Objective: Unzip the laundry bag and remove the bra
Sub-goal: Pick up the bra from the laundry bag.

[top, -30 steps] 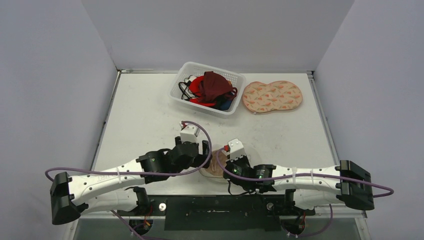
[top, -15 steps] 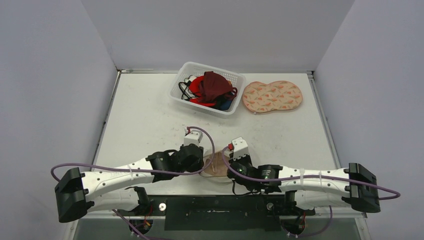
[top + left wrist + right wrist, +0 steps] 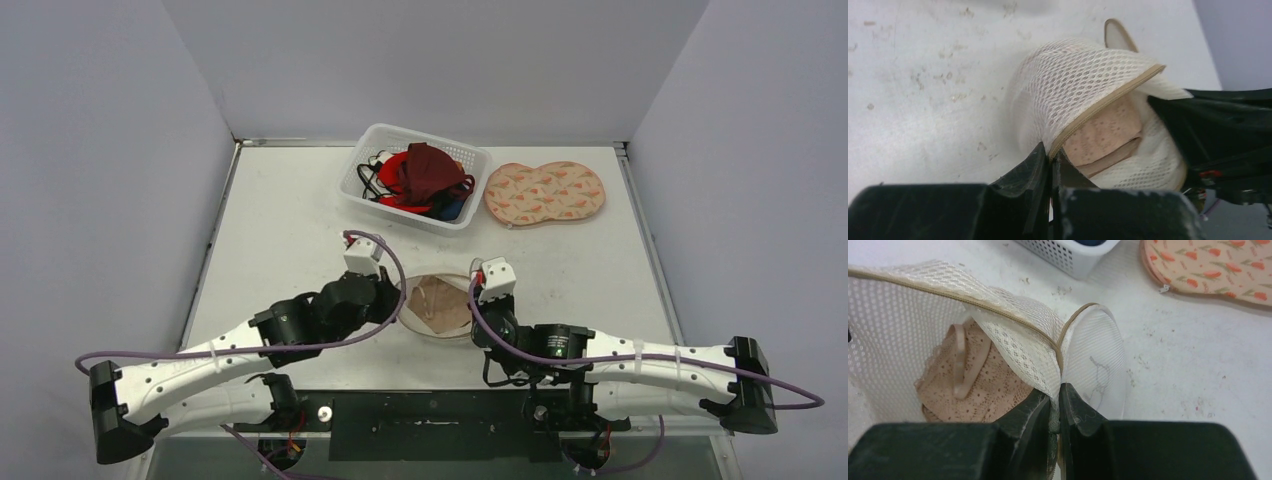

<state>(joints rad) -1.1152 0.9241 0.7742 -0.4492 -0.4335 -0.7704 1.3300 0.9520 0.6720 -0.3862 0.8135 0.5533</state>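
Observation:
The white mesh laundry bag (image 3: pixel 437 308) is held up between my two arms, its tan zipper (image 3: pixel 1100 106) parted so the mouth gapes. Inside it shows the beige lace bra (image 3: pixel 979 385) (image 3: pixel 1104 134) (image 3: pixel 441 301). My left gripper (image 3: pixel 1052 159) (image 3: pixel 396 300) is shut on the bag's zipper edge at its left side. On the bag's right side my right gripper (image 3: pixel 1054 392) (image 3: pixel 481 318) is shut on the mesh rim. Both hold the bag's mouth apart.
A white basket (image 3: pixel 362 193) with red and dark garments stands at the back centre. A floral-print padded bag (image 3: pixel 545 192) (image 3: pixel 1208 267) lies to its right. Grey walls close the table on three sides.
My left gripper went from open to shut on the bag's left edge and rose a little. The right arm lifted its edge, so the bag's mouth now gapes and shows the bra.

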